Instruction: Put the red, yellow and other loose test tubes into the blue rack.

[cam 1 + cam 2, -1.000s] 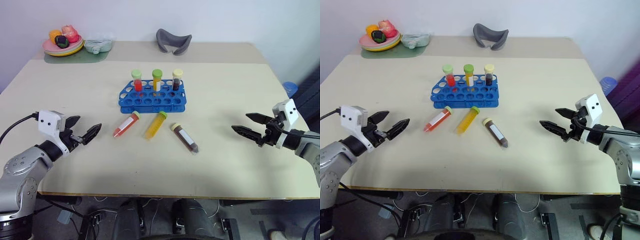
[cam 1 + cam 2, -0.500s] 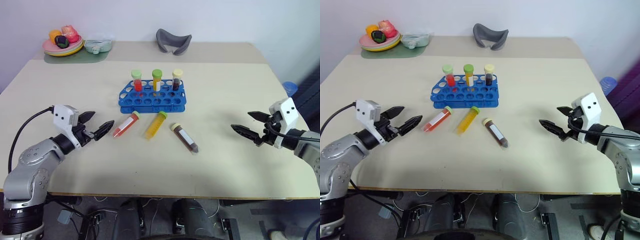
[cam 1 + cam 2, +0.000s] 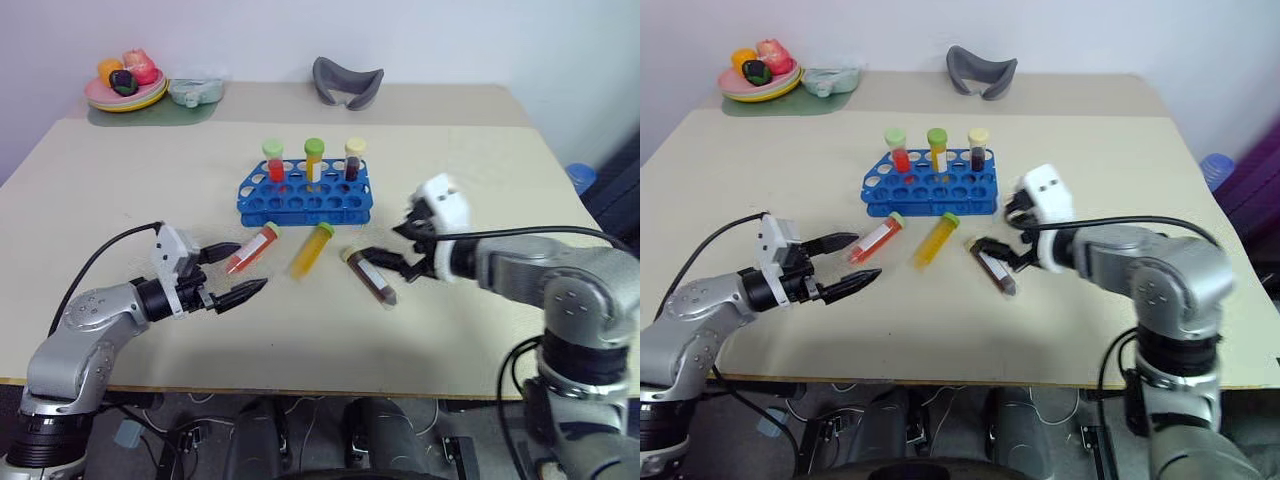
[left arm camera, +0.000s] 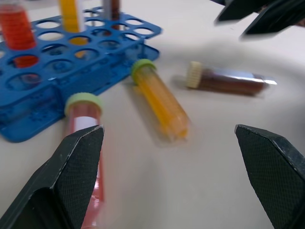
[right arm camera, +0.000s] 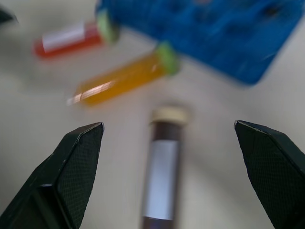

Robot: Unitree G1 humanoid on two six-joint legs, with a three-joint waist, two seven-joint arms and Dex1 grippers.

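Right pincer (image 3: 392, 258) swung in from the table's right edge, jaws wide, over the brown cream-capped plastic tube (image 3: 370, 276) | left pincer (image 3: 228, 274) wide, nearer the red tube (image 3: 252, 249) | yellow-orange tube (image 3: 312, 249) loose before the blue plastic rack (image 3: 305, 196) at table centre | grasps imminent, no loose tube racked yet.

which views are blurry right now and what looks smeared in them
Right wrist view: the blue rack, red tube and yellow tube are soft, the brown tube somewhat clearer. Left wrist view: the red tube nearest the camera smears, and the right gripper is streaked. Left eye view: mostly crisp, with the right gripper slightly smeared.
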